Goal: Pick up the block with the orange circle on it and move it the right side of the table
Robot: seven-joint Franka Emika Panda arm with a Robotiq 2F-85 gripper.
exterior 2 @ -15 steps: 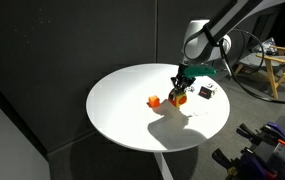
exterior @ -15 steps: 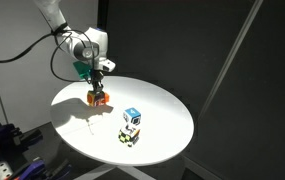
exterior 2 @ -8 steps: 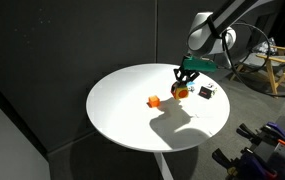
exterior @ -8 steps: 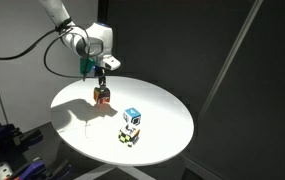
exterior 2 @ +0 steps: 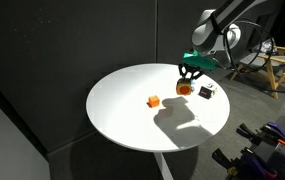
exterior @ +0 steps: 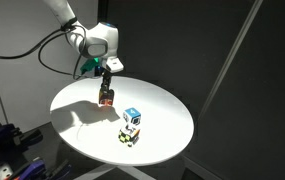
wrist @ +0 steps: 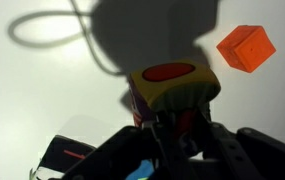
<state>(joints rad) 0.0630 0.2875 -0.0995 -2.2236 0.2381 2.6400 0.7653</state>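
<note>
My gripper is shut on the block with the orange circle and holds it above the round white table. In an exterior view the gripper carries the block over the tabletop. In the wrist view the block shows a yellow face with a red-orange round mark, clamped between my dark fingers.
A small plain orange cube lies on the table; it also shows in the wrist view. A blue-topped white cube beside another block stands nearer the table's middle and shows small in an exterior view. A wooden chair stands beyond the table.
My gripper has carried the held block away from the plain orange cube, across the table toward the two other cubes. The other cubes have not moved.
</note>
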